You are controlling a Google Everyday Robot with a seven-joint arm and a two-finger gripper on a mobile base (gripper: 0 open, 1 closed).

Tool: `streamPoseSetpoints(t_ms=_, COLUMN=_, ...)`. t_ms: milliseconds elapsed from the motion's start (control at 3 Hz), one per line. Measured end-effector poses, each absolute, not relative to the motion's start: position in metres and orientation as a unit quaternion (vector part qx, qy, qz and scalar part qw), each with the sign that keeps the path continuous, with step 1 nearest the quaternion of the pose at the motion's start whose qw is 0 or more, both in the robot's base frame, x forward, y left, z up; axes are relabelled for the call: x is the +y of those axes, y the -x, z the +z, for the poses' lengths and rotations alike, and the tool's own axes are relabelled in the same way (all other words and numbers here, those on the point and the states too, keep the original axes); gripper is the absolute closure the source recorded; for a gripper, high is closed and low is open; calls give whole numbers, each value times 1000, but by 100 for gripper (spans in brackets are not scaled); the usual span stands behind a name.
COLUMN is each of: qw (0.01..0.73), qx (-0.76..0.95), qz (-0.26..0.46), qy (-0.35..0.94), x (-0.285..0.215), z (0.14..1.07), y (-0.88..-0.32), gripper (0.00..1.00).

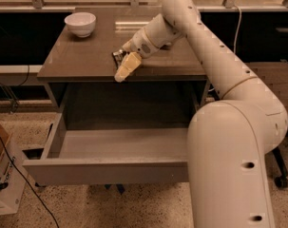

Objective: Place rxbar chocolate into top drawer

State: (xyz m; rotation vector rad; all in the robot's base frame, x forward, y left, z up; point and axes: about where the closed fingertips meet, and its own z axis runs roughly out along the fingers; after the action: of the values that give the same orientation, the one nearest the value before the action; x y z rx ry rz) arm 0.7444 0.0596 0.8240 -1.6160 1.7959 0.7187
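Observation:
The rxbar chocolate, a small dark bar, lies on the brown tabletop near its front middle. It is partly hidden by my gripper, which reaches down from the right. The gripper's pale tip is over the bar's right end, at the table's front edge. The top drawer is pulled wide open below the table. Its light grey inside holds nothing that I can see.
A white bowl stands at the table's back left. My arm's large white body fills the right foreground and covers the drawer's right end. A cardboard box and a black cable lie on the floor at the left.

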Motion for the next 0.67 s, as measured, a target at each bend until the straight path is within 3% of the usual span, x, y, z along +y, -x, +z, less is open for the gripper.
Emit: streamPoseSetpoints(t_ms=667, qw=302, qx=678, qz=287, qy=606, x=66, z=817, y=-750, gripper=42)
